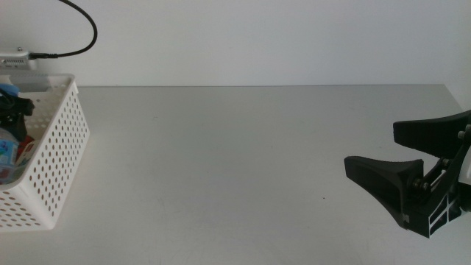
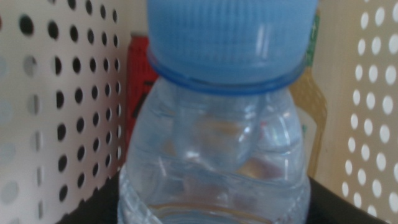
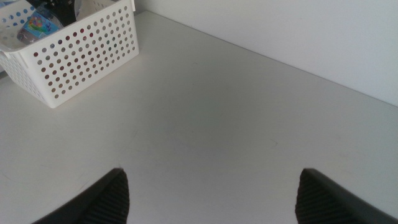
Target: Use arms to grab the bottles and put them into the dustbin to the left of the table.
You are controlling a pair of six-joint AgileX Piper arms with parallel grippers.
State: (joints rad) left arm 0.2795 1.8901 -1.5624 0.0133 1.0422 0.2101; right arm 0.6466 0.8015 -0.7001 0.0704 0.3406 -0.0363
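Standing upright inside white perforated dustbin (image 2: 43, 106): water bottle (image 2: 214, 155), blue cap uppermost, base cut off, clamped by left gripper (image 2: 214, 208). Right gripper (image 1: 401, 158) over grey table (image 1: 235, 162), jaws wide.
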